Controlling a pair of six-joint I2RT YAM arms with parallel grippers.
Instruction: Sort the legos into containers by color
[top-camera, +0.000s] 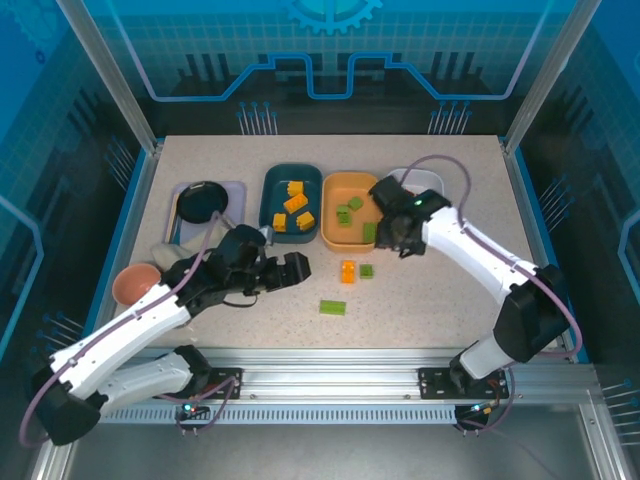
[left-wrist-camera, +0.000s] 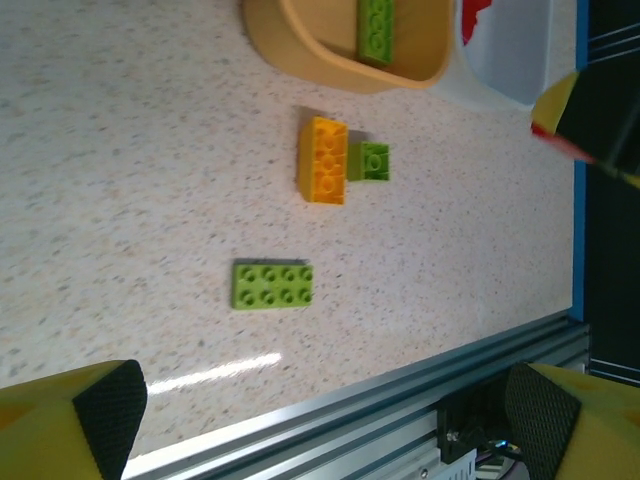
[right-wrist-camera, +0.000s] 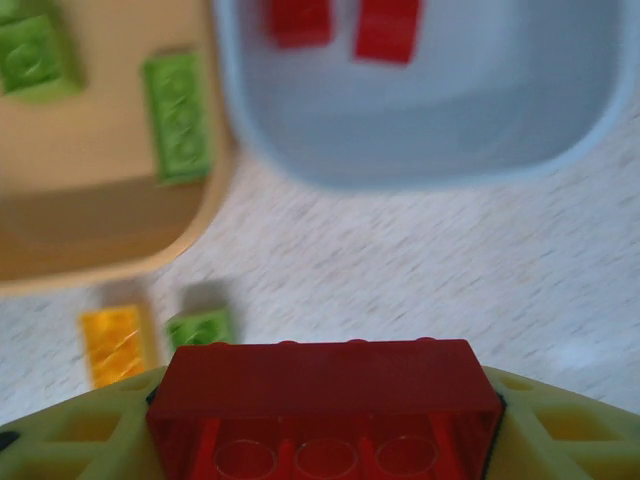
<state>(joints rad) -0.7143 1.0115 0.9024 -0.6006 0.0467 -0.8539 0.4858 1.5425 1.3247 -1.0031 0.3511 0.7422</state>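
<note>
Speckled tabletop (top-camera: 430, 300); right gripper (right-wrist-camera: 325, 440) clamps red brick (right-wrist-camera: 325, 372) short of white bin (right-wrist-camera: 430, 150).
Carry it past the rim, release low; left gripper (left-wrist-camera: 320, 410) gapes wide, empty.

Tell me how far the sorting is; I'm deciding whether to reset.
Done: orange-yellow plastic bricks in the dark teal plastic bin, green bricks in the orange bin, red bricks in the white bin. In hand: the right pincer grips a red brick. Left: an orange-yellow brick, a small green brick, a flat green brick.
</note>
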